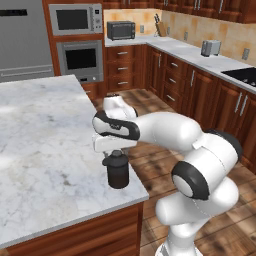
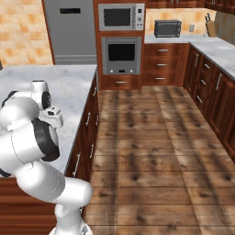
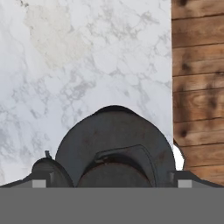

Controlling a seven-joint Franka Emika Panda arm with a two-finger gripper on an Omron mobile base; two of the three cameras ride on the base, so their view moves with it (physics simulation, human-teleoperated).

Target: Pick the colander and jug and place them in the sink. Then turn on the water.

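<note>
The jug (image 1: 118,174) is a small dark jar with a knobbed lid. It stands upright on the white marble island counter (image 1: 45,150), close to the counter's near right corner. My gripper (image 1: 114,153) hangs straight down over the lid. In the hand view the jug (image 3: 113,140) sits right below the gripper (image 3: 113,178). One dark fingertip (image 3: 43,174) shows on each side of the jug, and the fingers are spread wide and open. The colander, the sink and the water are out of view.
The island's edge drops to a wooden floor (image 1: 150,155) just right of the jug. Across the aisle a wall counter (image 1: 200,57) carries a toaster (image 1: 211,47), a toaster oven (image 1: 120,30) and a black stovetop (image 1: 242,75). Built-in ovens (image 2: 121,55) stand ahead.
</note>
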